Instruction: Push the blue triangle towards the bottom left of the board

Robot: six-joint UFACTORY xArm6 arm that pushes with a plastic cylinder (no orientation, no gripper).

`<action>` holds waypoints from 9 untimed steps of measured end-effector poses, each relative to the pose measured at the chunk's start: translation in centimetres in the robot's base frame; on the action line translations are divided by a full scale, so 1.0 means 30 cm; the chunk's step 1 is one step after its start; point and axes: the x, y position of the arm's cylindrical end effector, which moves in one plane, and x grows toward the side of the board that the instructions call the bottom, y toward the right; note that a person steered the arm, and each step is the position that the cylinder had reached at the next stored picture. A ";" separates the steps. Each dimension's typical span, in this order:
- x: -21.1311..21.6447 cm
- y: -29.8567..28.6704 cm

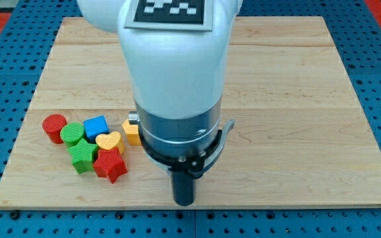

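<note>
No blue triangle shows in the camera view; the big white arm body hides the middle of the board. The only blue block (96, 125) looks square and sits in a cluster at the board's lower left. My tip (184, 202) is near the bottom edge, right of that cluster and apart from every block. The closest block is a red star (110, 165), to the tip's left.
The cluster also holds a red cylinder (54, 127), a green round block (73, 134), a yellow heart (109, 141), a green star (83, 156) and an orange block (132, 132) partly behind the arm. The wooden board (296, 99) lies on a blue pegboard.
</note>
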 end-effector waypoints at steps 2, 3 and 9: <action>-0.133 -0.008; -0.175 -0.161; -0.150 -0.242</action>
